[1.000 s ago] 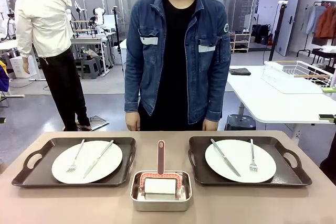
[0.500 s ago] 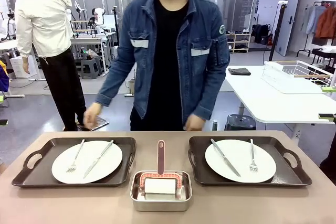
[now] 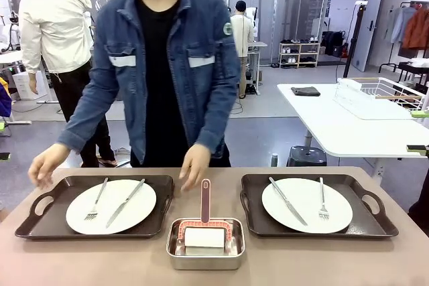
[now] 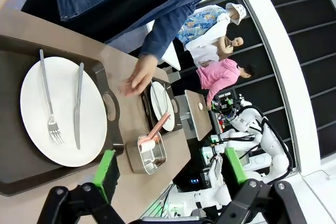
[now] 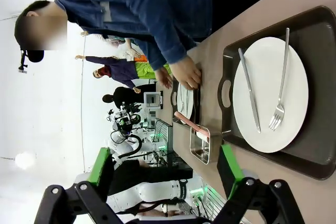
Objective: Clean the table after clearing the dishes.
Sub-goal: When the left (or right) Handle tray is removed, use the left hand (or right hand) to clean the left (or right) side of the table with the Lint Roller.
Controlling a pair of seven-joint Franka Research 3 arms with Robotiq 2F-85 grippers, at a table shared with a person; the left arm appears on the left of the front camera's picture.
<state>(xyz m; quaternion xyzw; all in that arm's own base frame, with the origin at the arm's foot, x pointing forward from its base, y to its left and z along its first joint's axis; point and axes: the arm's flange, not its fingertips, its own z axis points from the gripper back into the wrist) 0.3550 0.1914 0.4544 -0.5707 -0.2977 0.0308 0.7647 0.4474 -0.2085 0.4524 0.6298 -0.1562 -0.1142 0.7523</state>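
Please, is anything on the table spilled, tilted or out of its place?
Nothing stands out. Both plates lie flat and centred on their trays, and the steel tin sits upright between them.

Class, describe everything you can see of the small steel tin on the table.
The steel tin is a shallow rectangular box with rounded corners, made of shiny bare metal and open on top. It sits flat on the brown table, between the left tray and the right tray, nearer the robot's side. Inside lie a white block and a pink tool whose handle sticks out over the far rim toward the person. Nothing grips it.
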